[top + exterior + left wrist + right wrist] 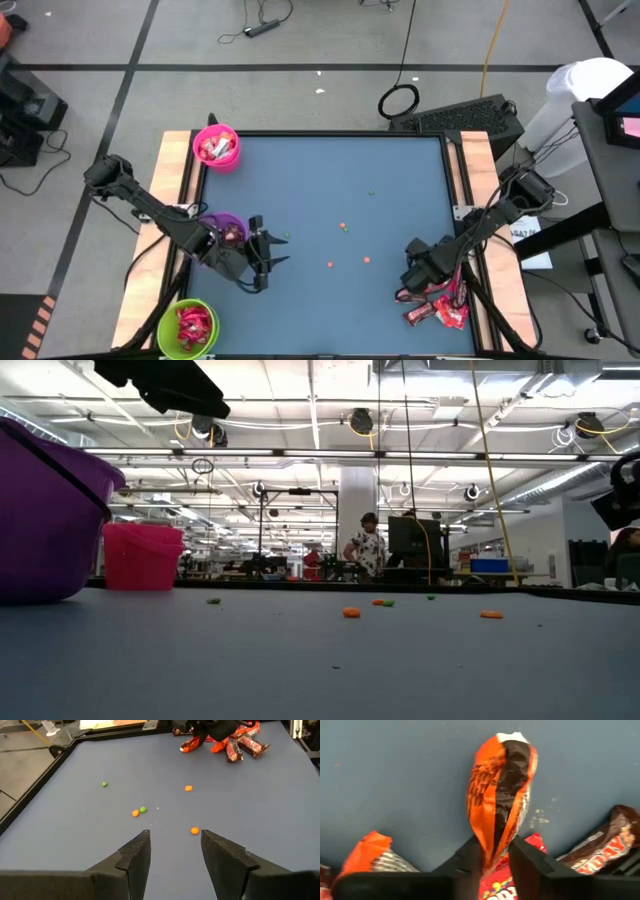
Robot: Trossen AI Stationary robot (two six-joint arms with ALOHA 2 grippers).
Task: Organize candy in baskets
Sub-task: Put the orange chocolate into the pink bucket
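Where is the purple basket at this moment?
In the high view the purple basket stands near the table's left edge, between the pink basket and the green basket, partly covered by the left arm, whose left hand lies beside it.

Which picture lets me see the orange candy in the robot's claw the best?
The right wrist view. The orange-and-brown candy fills it, pinched at one end in the right claw. In the high view that claw hides it among the pile. The left wrist view shows only the far pile; the low view shows none.
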